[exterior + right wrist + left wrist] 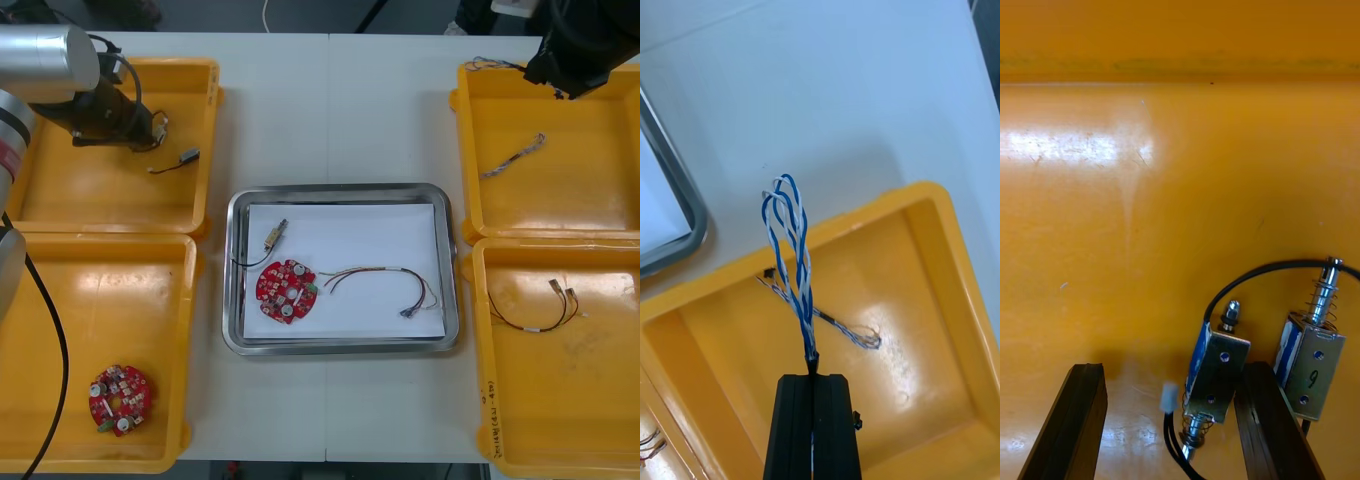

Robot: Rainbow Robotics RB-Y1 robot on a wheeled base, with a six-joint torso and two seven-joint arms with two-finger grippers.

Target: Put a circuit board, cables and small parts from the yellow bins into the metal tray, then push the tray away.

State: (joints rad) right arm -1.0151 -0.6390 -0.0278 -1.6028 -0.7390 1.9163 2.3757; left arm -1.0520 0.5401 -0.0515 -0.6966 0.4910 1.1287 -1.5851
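R grip: right gripper (813, 375) has its fingers pressed together at the middle, pinching the middle of the twisted blue and white cable (790, 247). It hangs above the far right yellow bin (940, 255).
Held cable: rises from the fingertips in folded loops, clear of the bin floor.
Cable handling: light and limp, so prob. sways and sags in transit. It's thin, so there's v. little under the pads and a jerk could slip it. The mid-bundle hold works, but the ends stick out loose.
Second twisted cable (850, 330): flat on the bin floor beyond the fingertips, apart from the held one.
L grip: left gripper (1171, 371) has its fingers (1075, 420) spread wide, low over the floor of the far left yellow bin (1180, 150). Nothing is clamped.
Small metal part (1214, 371): between the fingers, hard up against one and well apart from the other. Can't tell if it touches.
Second metal part (1311, 367): just outside that same finger.
Black cable (1247, 277): arcs beyond the fingertips across both parts. Can't tell whose lead it is.
Part handling: rigid, dense for its size, w/ smooth sides that look slippery. Take it by the flat body, not the spring end. The lead may drag.
Metal tray (340, 192): between the arms, well apart from both grippers. A circuit board (285, 292) is already inside.
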